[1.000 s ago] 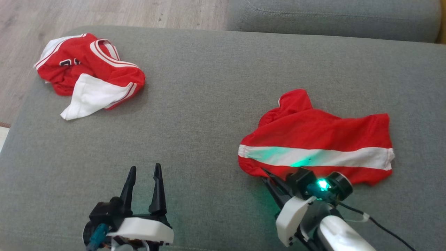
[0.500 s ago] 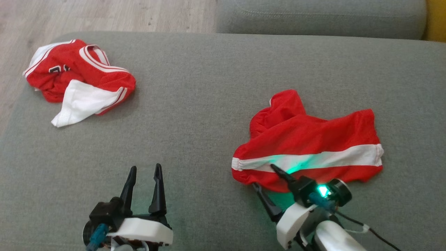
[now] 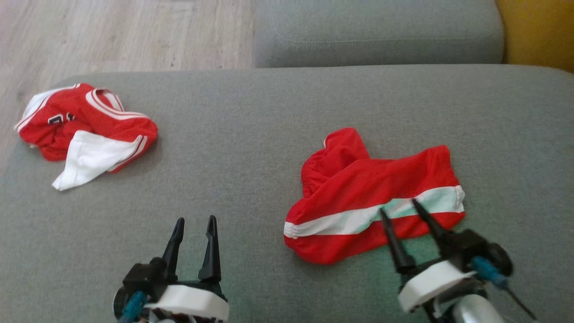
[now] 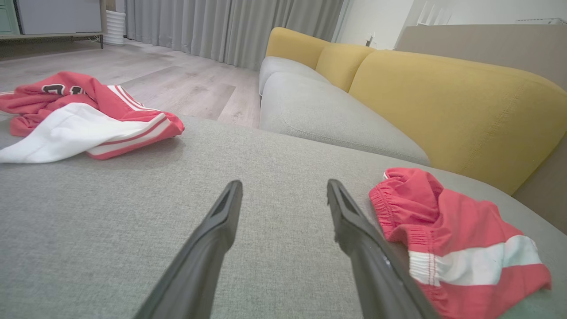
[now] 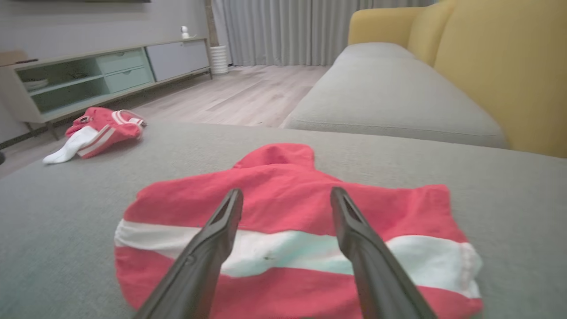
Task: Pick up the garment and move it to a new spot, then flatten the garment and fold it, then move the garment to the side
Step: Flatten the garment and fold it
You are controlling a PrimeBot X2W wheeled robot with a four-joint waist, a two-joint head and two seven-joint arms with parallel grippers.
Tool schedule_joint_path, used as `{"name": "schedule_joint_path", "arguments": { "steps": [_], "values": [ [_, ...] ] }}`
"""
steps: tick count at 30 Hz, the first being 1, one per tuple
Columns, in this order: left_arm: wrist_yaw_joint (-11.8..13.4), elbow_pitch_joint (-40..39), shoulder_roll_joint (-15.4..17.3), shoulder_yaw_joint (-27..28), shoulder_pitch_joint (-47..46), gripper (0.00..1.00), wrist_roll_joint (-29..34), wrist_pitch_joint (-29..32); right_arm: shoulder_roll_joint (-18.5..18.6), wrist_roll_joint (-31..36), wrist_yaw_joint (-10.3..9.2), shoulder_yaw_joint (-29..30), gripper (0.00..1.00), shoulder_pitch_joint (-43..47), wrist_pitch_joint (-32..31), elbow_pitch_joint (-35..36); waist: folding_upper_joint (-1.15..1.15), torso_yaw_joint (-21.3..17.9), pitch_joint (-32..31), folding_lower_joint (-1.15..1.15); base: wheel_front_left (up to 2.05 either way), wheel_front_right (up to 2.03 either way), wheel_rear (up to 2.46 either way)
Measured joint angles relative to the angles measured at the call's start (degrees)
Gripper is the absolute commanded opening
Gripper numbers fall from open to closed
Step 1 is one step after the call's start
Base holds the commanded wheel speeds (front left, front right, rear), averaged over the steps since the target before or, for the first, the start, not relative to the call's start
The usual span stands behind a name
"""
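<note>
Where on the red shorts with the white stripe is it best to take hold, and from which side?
Probably the raised, gathered waistband hump of the shorts, from above with the right end effector: it stands up in folds; the rest lies flat.

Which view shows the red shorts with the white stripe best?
The head view: the shorts lie whole, outline and stripe seen from above, though the right gripper overlaps one edge. The right wrist view shows them close but cropped below; the left wrist view shows them obliquely, partly behind a finger.
</note>
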State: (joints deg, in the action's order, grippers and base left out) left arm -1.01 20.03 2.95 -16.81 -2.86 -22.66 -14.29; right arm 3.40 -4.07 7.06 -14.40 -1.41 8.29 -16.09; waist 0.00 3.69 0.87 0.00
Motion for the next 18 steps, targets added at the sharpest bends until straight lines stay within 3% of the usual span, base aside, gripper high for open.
{"name": "schedule_joint_path", "arguments": {
  "steps": [8, 18],
  "values": [
    [0.0, -0.3, 0.0, -0.2, 2.6, 1.0, -0.1, 0.0, -0.3, -1.5, 0.0, 9.7, 1.0, 2.9, -0.3, 3.3, 0.0, -1.5, -1.8, 0.0, 0.0, 0.0, 0.0],
    [0.1, -1.0, 0.0, 0.3, 3.4, 1.0, -0.1, 0.0, -0.7, -2.0, 0.0, 13.0, 1.0, 3.3, 0.0, 2.2, 0.0, -1.3, -2.0, 0.0, 0.0, 0.0, 0.0]
  ]
}}
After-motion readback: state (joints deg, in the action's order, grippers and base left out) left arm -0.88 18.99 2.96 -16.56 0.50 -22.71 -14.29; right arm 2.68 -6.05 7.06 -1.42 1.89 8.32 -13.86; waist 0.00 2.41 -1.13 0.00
